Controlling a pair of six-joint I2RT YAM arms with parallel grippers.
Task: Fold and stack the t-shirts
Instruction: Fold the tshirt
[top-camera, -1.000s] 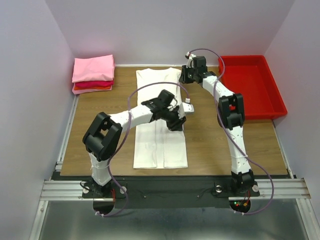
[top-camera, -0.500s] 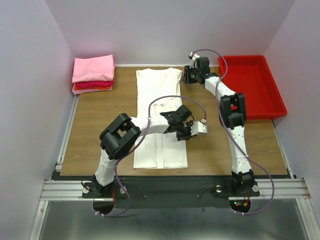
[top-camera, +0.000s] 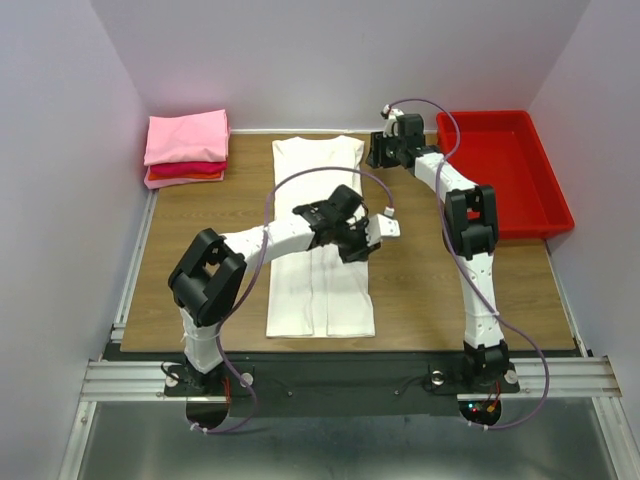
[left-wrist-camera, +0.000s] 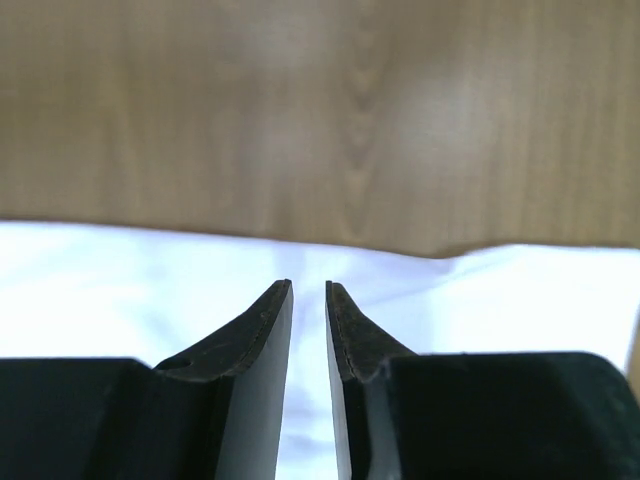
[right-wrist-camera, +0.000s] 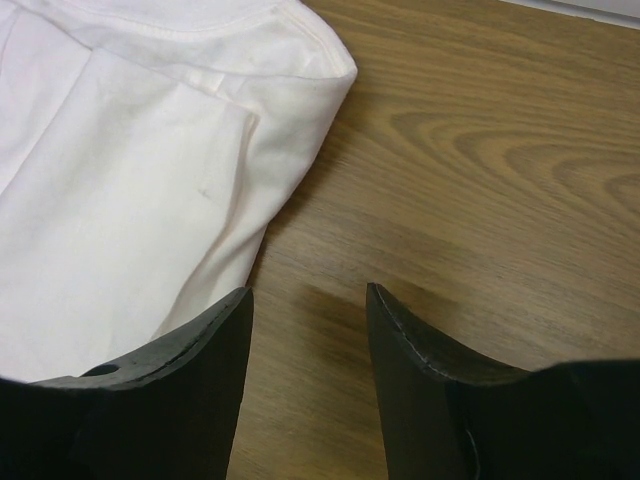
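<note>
Your wooden table (top-camera: 200, 240) carries three things. A white t-shirt (top-camera: 318, 295), folded into a long strip, runs through the centre from 6 to 12 o'clock. A stack of pink and red t-shirts (top-camera: 186, 140) lies at 10 o'clock, and a red tray (top-camera: 500, 170) at 2 o'clock.

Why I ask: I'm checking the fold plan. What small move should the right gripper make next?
Probably slide the right gripper sideways onto the corner of the folded white cloth t-shirt, then lower. Its jaws stand open over the brown wooden table beside the cloth's edge, so closing here might catch nothing.
</note>
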